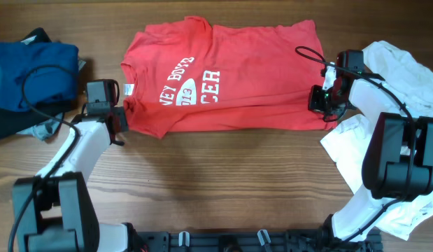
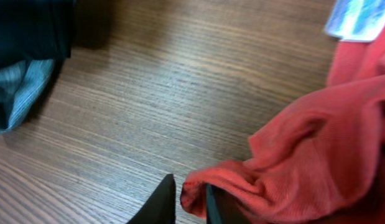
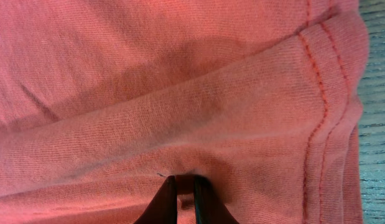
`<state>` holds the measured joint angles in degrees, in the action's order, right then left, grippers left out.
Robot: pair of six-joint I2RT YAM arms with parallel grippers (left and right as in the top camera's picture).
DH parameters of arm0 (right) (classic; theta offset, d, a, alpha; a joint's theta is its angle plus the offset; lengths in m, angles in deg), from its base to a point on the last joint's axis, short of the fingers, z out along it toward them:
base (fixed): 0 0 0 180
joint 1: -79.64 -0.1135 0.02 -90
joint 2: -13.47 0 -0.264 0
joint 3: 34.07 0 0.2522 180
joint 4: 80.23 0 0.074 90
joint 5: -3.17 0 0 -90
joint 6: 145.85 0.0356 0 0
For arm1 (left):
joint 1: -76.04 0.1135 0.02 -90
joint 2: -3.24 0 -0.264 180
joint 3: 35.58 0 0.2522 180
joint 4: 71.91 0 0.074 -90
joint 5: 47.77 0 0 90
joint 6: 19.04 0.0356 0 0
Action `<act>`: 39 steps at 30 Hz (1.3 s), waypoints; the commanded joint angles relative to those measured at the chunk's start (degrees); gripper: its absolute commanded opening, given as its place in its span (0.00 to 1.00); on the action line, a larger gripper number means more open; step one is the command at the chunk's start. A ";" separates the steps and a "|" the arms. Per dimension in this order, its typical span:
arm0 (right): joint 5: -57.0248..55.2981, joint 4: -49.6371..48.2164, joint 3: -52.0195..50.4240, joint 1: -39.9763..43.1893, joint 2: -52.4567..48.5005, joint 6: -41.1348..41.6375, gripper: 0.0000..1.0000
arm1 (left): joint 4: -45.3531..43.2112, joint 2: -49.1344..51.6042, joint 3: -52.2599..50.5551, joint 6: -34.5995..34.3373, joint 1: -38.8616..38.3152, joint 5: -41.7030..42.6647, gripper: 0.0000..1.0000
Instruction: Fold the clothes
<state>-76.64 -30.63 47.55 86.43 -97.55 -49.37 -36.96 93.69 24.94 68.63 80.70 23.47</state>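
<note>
The red T-shirt [image 1: 223, 77] with white lettering lies partly folded at the table's far middle. My left gripper [image 1: 122, 122] is at the shirt's left edge. In the left wrist view its fingers stand a little apart around a bunched red hem [image 2: 193, 190], which lies against the right finger, with a thin gap to the left finger [image 2: 161, 202]. My right gripper [image 1: 322, 105] is at the shirt's right edge. In the right wrist view it [image 3: 186, 185] is shut on a small pinch of the red fabric [image 3: 180, 93], close to the stitched hem [image 3: 316, 124].
A heap of blue and dark clothes [image 1: 34, 66] lies at the far left, with its edge [image 2: 18, 93] close to my left gripper. White clothes [image 1: 405, 77] are heaped at the right, under and around the right arm. Bare wood [image 1: 223, 175] lies in front of the shirt.
</note>
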 commanded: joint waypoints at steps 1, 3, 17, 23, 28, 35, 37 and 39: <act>-4.68 -0.02 -0.85 0.20 -2.99 1.14 0.11 | -0.83 -7.13 0.17 0.00 0.42 2.43 0.29; -4.66 -0.04 -0.85 0.20 -2.99 1.16 0.11 | -0.13 -12.00 0.17 -0.11 0.42 3.04 0.39; -4.68 -0.02 -0.85 0.20 -2.99 0.98 0.11 | -5.79 -9.25 0.17 -23.85 2.36 12.72 0.38; -4.68 0.87 -0.85 0.20 -2.99 0.98 0.11 | -19.06 0.55 5.53 -25.11 2.64 27.56 0.53; -4.68 1.84 -0.85 0.20 -2.99 0.98 0.11 | -5.09 17.90 25.42 -23.56 2.64 28.79 0.56; -4.70 2.89 -0.85 0.20 -2.99 1.01 0.12 | -8.63 27.17 28.61 -23.37 2.71 25.03 0.56; -4.68 2.78 -0.85 0.20 -2.99 1.03 0.12 | -10.60 28.50 28.61 -23.41 2.62 25.11 0.56; -4.68 2.80 -0.85 0.20 -2.99 1.05 0.12 | -12.35 30.14 28.61 -23.39 2.23 25.16 0.55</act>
<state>-77.23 -29.06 47.87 86.43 -97.59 -49.00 -47.78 121.19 52.64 44.15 82.95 49.59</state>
